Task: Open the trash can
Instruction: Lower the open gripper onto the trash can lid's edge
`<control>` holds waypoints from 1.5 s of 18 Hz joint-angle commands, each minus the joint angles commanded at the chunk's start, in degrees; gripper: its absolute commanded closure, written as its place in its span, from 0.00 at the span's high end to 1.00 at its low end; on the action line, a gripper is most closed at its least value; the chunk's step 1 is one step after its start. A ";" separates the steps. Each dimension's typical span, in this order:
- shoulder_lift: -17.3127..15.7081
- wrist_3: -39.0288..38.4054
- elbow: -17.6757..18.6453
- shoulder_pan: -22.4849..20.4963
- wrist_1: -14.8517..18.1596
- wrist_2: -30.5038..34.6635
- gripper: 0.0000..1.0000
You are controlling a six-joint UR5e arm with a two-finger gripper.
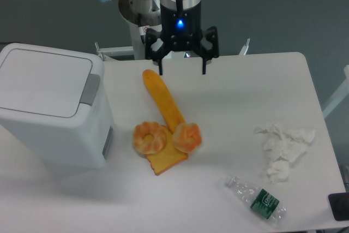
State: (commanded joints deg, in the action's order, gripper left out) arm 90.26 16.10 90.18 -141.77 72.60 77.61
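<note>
One white table (234, 96), grey wall behind, trash can (52, 110) closed

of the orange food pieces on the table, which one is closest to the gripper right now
The long baguette-shaped piece. Its upper end lies just below the open gripper, while the two round pieces and the flat slice sit further down the table.

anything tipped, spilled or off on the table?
One clear plastic bottle with a green label lies on its side near the front edge, and crumpled white tissues are strewn at right. Nothing spilled or visibly damaged.
</note>
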 joint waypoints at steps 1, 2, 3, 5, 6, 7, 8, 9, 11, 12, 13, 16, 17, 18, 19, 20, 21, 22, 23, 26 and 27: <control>0.35 -1.58 -0.26 0.00 0.00 -1.05 1.00; 0.70 -3.34 -0.26 0.00 0.00 -2.62 1.00; 0.88 -4.75 -0.26 0.00 -0.09 -4.29 1.00; 1.23 -7.99 -0.26 0.00 0.00 -7.37 1.00; 1.67 -10.19 -0.26 -0.09 0.00 -9.30 1.00; 1.84 -12.38 -0.26 -0.09 0.09 -11.06 1.00; 2.02 -13.97 -0.26 -0.09 0.09 -12.47 1.00; 2.20 -14.51 -0.09 -0.09 0.18 -13.61 1.00; 2.37 -14.78 0.09 -0.17 0.44 -14.50 1.00; 2.29 -14.78 0.35 -0.09 0.44 -14.59 1.00; 2.37 -14.69 0.44 0.00 0.44 -14.59 1.00; 2.37 -14.52 0.88 0.44 0.44 -14.68 1.00; 2.29 -14.60 1.14 0.61 0.61 -14.68 1.00; 2.11 -14.60 1.58 1.05 0.70 -14.68 1.00; 1.85 -14.60 2.45 1.49 0.70 -14.77 1.00; 1.67 -14.60 2.90 1.84 0.70 -14.68 1.00; 1.67 -14.60 2.81 1.93 0.70 -14.59 1.00; 1.67 -14.60 2.90 2.02 0.70 -14.68 1.00; 1.67 -14.60 2.90 2.11 0.79 -14.68 1.00; 1.58 -14.60 2.90 3.51 1.23 -14.68 1.00; 1.58 -14.60 2.90 3.69 1.32 -14.68 1.00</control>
State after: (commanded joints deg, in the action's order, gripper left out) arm 91.85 1.49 93.08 -138.08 73.92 62.93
